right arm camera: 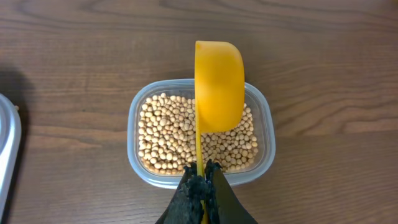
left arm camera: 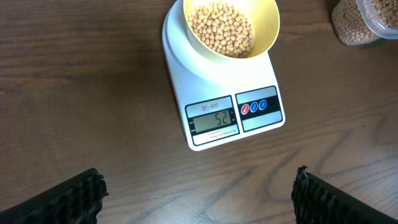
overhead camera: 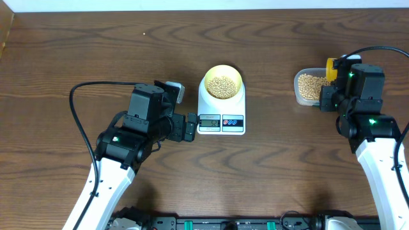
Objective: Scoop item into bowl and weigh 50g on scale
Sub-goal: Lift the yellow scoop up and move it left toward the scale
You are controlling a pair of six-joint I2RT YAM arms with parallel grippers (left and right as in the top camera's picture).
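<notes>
The pale yellow bowl sits on the white scale, partly filled with tan beans. The scale's display reads 52. My left gripper hangs wide open over bare wood just off the front left corner of the scale, nothing between its fingers. My right gripper is shut on the thin handle of the yellow scoop, which is turned on its side above the clear tub of beans.
The clear tub stands at the right, apart from the scale. Black cables trail from both arms across the wooden table. A grey-white edge shows at the far left of the right wrist view.
</notes>
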